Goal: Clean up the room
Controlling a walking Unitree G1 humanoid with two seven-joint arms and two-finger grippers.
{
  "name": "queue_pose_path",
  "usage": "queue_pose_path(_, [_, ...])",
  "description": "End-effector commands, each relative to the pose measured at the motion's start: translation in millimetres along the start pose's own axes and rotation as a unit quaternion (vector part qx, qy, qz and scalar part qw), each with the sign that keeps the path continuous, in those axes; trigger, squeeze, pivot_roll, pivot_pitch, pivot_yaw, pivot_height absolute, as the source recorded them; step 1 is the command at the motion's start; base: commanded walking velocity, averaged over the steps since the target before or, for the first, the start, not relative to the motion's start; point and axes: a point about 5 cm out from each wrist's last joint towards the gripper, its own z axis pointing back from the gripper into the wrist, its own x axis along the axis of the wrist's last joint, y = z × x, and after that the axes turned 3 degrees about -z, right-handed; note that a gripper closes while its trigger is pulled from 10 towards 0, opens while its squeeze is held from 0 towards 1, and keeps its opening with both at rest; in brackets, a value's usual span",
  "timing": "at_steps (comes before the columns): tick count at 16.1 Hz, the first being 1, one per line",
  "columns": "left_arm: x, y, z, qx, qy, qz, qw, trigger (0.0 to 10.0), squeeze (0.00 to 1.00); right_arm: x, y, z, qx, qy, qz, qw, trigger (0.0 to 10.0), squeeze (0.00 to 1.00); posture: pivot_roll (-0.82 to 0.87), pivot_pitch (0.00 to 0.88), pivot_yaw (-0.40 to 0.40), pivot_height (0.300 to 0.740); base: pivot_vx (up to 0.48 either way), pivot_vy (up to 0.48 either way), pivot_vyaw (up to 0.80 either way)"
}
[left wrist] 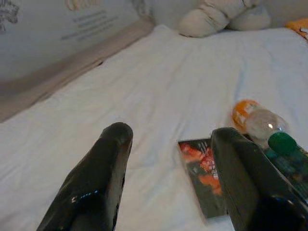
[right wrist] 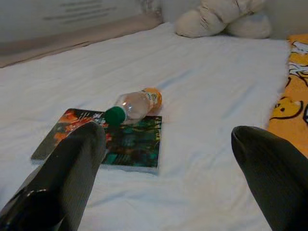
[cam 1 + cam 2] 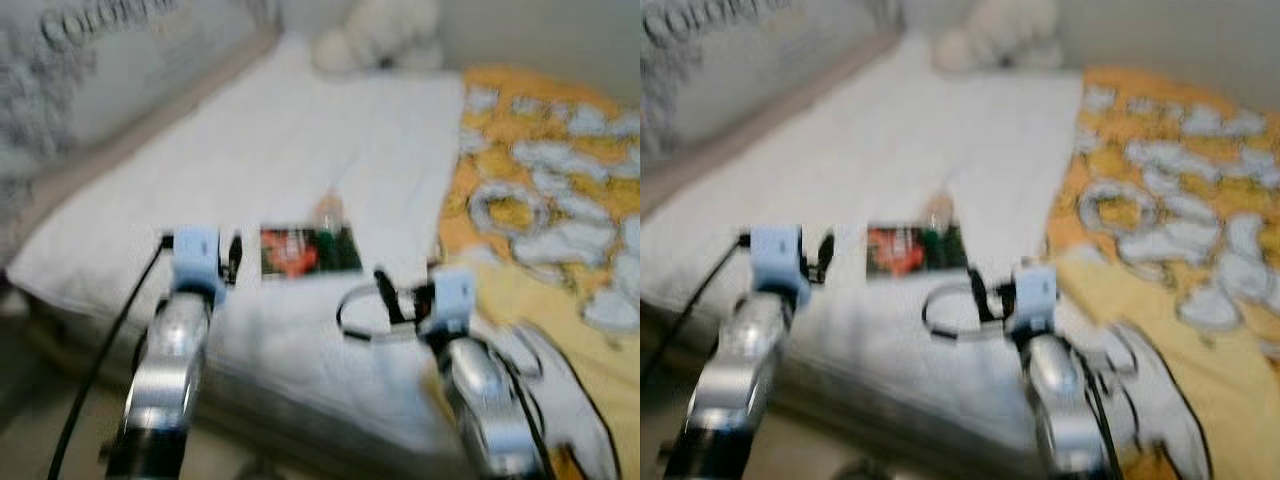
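A book (image 3: 308,251) with a red and green cover lies flat on the white bed (image 3: 300,140). An empty clear bottle (image 2: 133,105) with a green cap and orange label lies on its side, its cap end resting on the book's far edge. My left gripper (image 1: 168,168) is open, low over the sheet just left of the book. My right gripper (image 2: 166,166) is open too, held near the bed's front edge to the right of the book, which lies ahead of it on the left.
A cream stuffed toy (image 3: 380,38) sits at the head of the bed. A yellow blanket (image 3: 560,170) with white patterns covers the right side. A grey printed panel (image 3: 90,70) rises along the left. The head views are blurred.
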Motion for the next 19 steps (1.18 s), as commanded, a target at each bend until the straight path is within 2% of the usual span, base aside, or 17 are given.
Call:
queue_pose_path(1, [9,-6.8,-2.2,-0.016,-0.018,-0.009,1.000,10.0,0.00,0,-7.4,-1.2,-0.011,0.005,0.014,1.000,10.0,0.00,0.13,0.000,-0.045,0.740,0.454,0.000,0.00])
queue_pose_path(2, [9,-6.3,-2.6,-0.016,-0.020,-0.012,1.000,10.0,0.00,0,-7.0,-1.8,-0.011,0.008,0.016,1.000,10.0,0.00,0.13,0.000,-0.045,0.740,0.454,0.000,0.00])
queue_pose_path(3, [11,-2.6,-4.5,-0.008,-0.022,-0.033,0.999,10.0,0.00,1,-5.4,-6.1,-0.010,0.007,0.012,1.000,10.0,0.00,0.14,0.000,-0.046,0.740,0.000,0.000,0.00])
queue_pose_path(4, [13,2.1,-5.3,-0.002,-0.020,-0.033,0.999,10.0,0.00,3,-3.2,-11.7,-0.010,0.005,0.001,1.000,10.0,0.00,0.14,0.000,-0.044,0.740,0.000,0.000,0.00])
queue_pose_path(6, [13,8.6,-4.2,-0.012,-0.011,-0.066,0.998,10.0,0.00,13,-0.9,-26.1,-0.014,-0.007,-0.008,1.000,10.0,0.00,0.18,0.000,-0.053,0.740,0.000,0.000,0.00])
queue_pose_path(7, [10,9.1,-3.8,-0.024,-0.004,-0.081,0.996,10.0,0.00,20,-4.1,-22.6,-0.022,-0.026,0.001,0.999,10.0,0.00,0.17,0.000,-0.046,0.740,0.000,0.000,0.00])
queue_pose_path(8, [7,8.0,-3.6,-0.029,0.001,-0.074,0.997,10.0,0.00,17,-8.0,-15.2,-0.029,-0.025,0.020,0.999,10.0,0.00,0.16,0.000,-0.040,0.740,0.000,0.000,0.00])
queue_pose_path(11, [5,1.9,-6.4,-0.035,0.002,-0.060,0.998,10.0,0.00,1,-17.6,4.6,-0.060,0.001,0.013,0.998,10.0,0.00,0.13,0.000,-0.031,0.740,0.000,0.000,-0.78])
queue_pose_path(13, [4,1.6,-14.2,-0.034,0.007,-0.061,0.998,10.0,0.00,-2,-10.2,10.5,-0.052,0.004,0.014,0.999,10.0,0.00,0.09,0.000,-0.020,0.740,0.000,0.000,-0.77])
queue_pose_path(15, [2,9.4,-22.3,-0.020,0.008,-0.078,0.997,10.0,0.00,-3,-4.5,14.3,-0.049,0.003,0.012,0.999,10.0,0.00,0.07,0.000,-0.010,0.740,0.000,0.000,-0.77])
queue_pose_path(17, [-3,19.6,-38.2,-0.006,0.027,-0.079,0.996,10.0,0.00,-4,-0.2,18.8,-0.048,0.004,0.010,0.999,10.0,0.00,0.05,0.000,-0.003,0.740,0.000,0.000,-0.77])
queue_pose_path(18, [3,20.1,-48.3,-0.013,0.022,-0.068,0.997,10.0,0.00,-4,2.4,22.6,-0.045,0.004,0.011,0.999,10.0,0.00,0.02,0.000,0.008,0.740,0.000,0.000,-0.77])
queue_pose_path(19, [5,19.6,-51.9,-0.018,0.018,-0.069,0.997,10.0,0.00,-4,3.3,24.4,-0.044,0.004,0.012,0.999,10.0,0.00,0.01,0.000,0.012,0.740,0.000,0.000,-0.77])
